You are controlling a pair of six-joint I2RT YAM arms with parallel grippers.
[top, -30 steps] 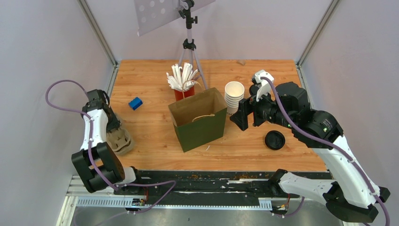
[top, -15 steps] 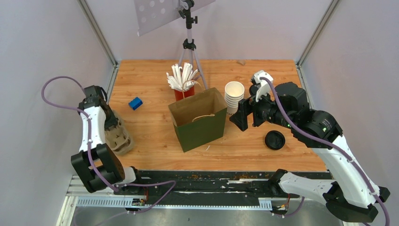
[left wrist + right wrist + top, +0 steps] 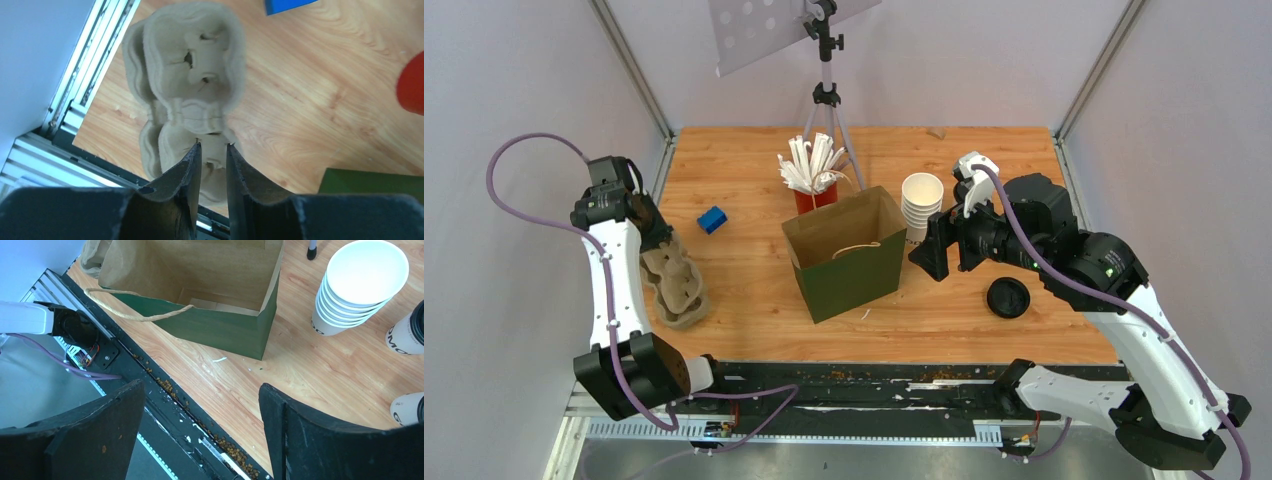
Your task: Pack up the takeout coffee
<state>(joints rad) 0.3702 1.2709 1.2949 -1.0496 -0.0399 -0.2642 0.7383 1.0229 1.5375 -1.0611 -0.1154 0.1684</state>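
Though gaping wide, right tool (image 3: 201, 385) — empty.

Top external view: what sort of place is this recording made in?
Probably a lab robot cell staged as a takeout counter: a wooden table boxed in by plain panels, a tripod at the back, and props: stacked paper cups, a green paper bag.

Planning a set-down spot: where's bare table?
Free: wood between carrier and bag; front strip between bag and lid; back left behind block; back right corner behind the right arm. Crowded: centre, where straws, bag, cup stack and right gripper bunch together.
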